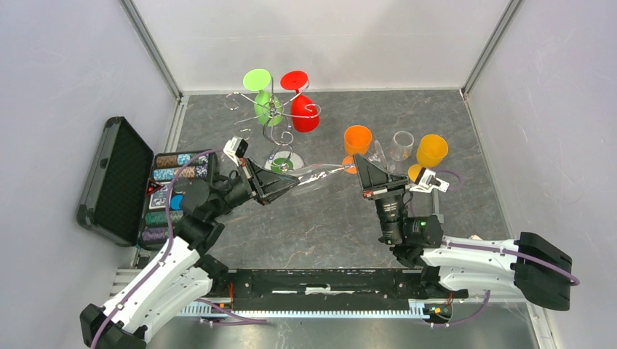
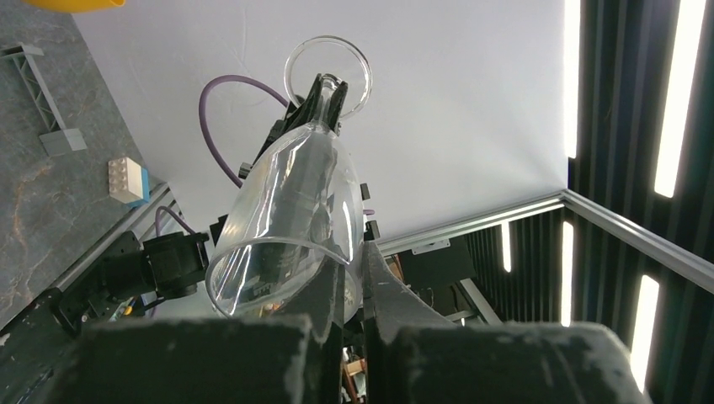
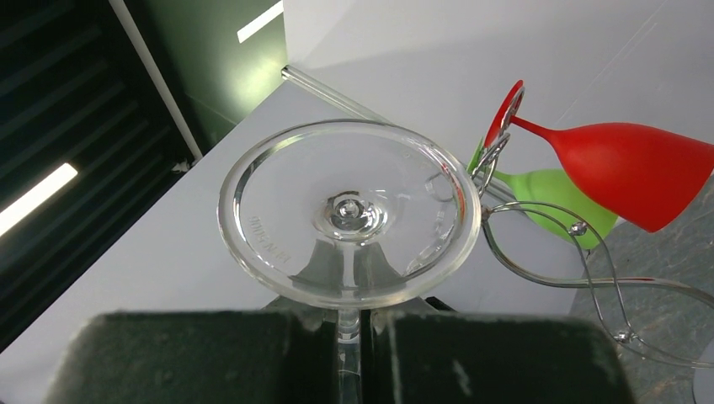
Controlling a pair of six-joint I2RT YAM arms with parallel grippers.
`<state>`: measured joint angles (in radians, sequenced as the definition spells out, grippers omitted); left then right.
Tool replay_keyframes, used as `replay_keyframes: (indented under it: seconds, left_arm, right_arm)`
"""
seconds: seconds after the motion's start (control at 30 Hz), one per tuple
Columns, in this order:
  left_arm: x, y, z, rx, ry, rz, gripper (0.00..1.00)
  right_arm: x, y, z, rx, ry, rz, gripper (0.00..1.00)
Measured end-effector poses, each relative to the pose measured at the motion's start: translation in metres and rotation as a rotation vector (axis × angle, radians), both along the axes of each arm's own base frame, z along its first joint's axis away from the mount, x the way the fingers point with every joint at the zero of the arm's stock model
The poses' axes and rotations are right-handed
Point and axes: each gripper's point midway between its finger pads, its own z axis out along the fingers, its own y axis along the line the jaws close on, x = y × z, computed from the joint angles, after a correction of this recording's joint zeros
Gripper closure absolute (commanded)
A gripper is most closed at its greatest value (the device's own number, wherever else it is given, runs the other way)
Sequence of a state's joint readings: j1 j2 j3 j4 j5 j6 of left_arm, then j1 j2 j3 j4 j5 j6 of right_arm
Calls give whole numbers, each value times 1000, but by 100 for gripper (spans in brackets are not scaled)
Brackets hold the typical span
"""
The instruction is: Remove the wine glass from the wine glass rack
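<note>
Holding clear transparent wine glass (image 1: pixel 320 174) sideways near silver chrome wire rack (image 1: pixel 284 161): left gripper (image 2: pixel 352 290) pinching bowl rim, right gripper (image 3: pixel 349 324) clamping stem, both nearly closed.

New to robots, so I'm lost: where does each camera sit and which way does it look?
Top: above and behind the arms, looking down at the table; both arms show.
Left wrist: on the left arm, looking along the clear glass at the right jaws; left jaws at bottom.
Right wrist: on the right arm, facing the glass's foot and the rack; right jaws at bottom.
Shared: both wrist views show the glass.
</note>
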<state>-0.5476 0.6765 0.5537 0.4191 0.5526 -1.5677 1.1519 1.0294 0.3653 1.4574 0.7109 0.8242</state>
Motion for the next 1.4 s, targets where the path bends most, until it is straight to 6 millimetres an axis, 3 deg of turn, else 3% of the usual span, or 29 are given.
replay_keyframes:
  seconds: [0.27,0.57,0.77,1.07,1.17,1.4]
  left_arm:
    - [0,1,8,33,-70,25,98]
    - [11,3,18,180,-192,113,98]
    - [22,5,2,361,-211,149,98]
    - [27,10,-23,675,-243,88,98]
    - [29,12,-26,751,-260,63,98]
    - [38,-6,-39,942,-275,-7,98]
  right_arm:
    - [0,3,-6,-18,9,8,49]
    - [-4,4,-17,-114,39,31,20]
    - [-13,4,-41,-259,59,70,16]
    - [-34,17,-114,-701,19,157,10]
    - [-32,7,-132,-844,53,130,10]
    - [-18,-40,-129,-996,155,-49,13]
